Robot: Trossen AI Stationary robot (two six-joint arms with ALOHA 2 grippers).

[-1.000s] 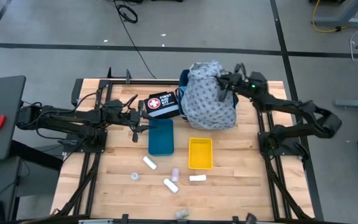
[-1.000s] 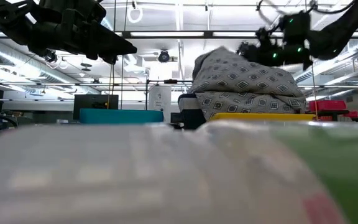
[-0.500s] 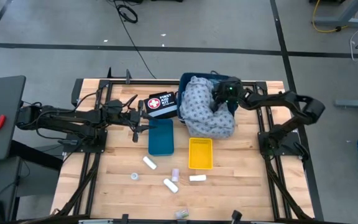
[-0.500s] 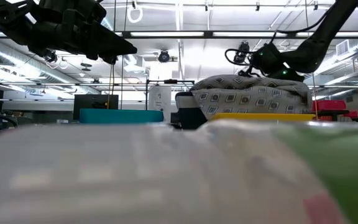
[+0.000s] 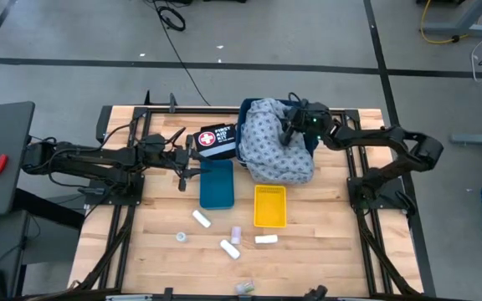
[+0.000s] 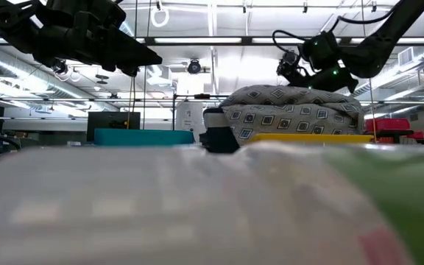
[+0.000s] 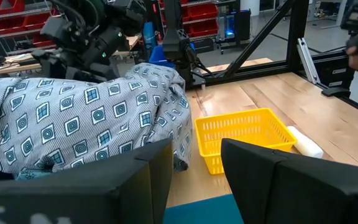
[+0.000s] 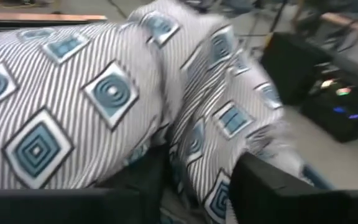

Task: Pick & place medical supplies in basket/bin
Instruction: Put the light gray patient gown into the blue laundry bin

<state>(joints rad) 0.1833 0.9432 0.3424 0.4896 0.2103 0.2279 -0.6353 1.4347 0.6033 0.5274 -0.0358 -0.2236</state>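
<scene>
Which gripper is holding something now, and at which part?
Neither visibly: the right gripper is open above the grey cloth; the left gripper holds nothing.

Wooden table (image 5: 325, 242): teal tray (image 5: 217, 185), yellow basket (image 5: 269, 206), seemingly gauze rolls (image 5: 201, 219).
</scene>
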